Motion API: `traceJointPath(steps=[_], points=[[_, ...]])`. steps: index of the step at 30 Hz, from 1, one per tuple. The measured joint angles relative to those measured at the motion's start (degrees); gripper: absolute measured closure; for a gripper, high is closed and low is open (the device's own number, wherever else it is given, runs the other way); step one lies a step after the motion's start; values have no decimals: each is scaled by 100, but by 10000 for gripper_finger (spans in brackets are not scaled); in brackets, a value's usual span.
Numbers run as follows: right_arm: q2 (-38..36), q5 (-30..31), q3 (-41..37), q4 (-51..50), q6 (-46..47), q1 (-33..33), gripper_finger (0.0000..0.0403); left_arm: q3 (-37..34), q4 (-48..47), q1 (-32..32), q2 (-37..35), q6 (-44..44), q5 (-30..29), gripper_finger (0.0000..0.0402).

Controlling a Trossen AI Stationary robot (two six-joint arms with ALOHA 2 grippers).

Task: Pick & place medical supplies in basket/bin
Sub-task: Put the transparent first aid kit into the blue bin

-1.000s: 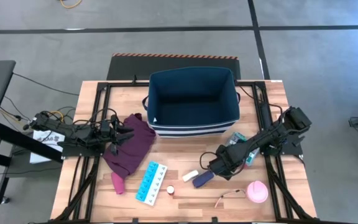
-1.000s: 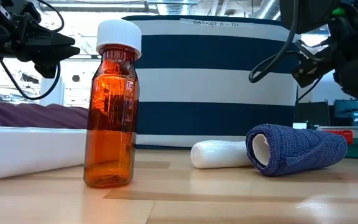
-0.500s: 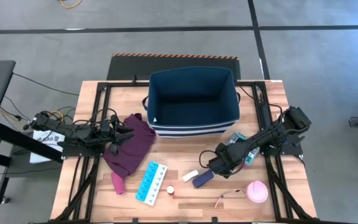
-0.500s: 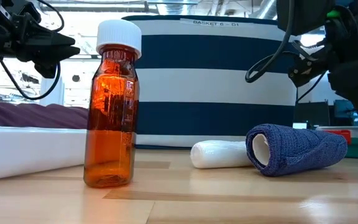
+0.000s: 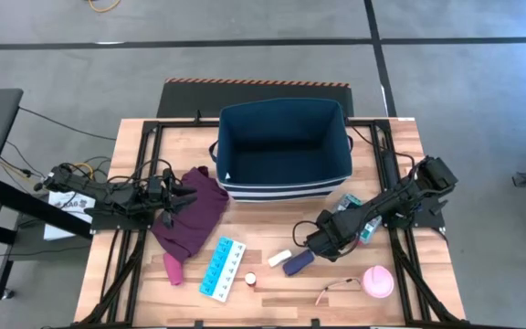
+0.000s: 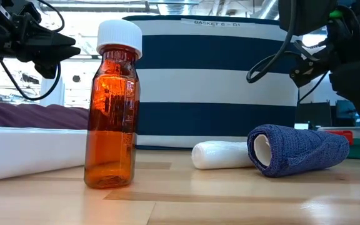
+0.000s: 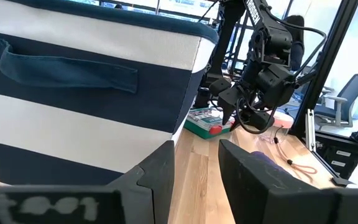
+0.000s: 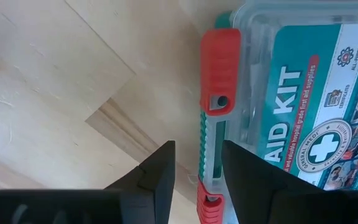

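Two grippers: right gripper (image 8: 194, 177) parted, empty, over first aid kit (image 8: 291, 99); left gripper (image 7: 194, 174) parted, empty, idle
Kit: rigid, slick plastic; probably light; pinch across the red-latched edge

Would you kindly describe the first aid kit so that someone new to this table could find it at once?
Start from the big navy bin with white stripes at the table's far middle. Just off its front right corner, under the right arm, lies the first aid kit, a flat teal and white box. Its red clasps set it apart from the dark-blue bandage roll and the pink disc nearer the front edge.
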Motion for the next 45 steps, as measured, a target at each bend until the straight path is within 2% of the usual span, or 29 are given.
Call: traceJointPath(steps=[6, 17, 45], points=[[-18, -45, -411, 122, 272, 2, 280, 0, -20, -2, 0, 0, 0, 287], [-13, -97, -410, 124, -13, 0, 282, 0, -33, -2, 0, 15, -33, 287], [-7, -2, -403, 95, -12, 0, 343, 0, -39, -2, 0, 15, -28, 287]])
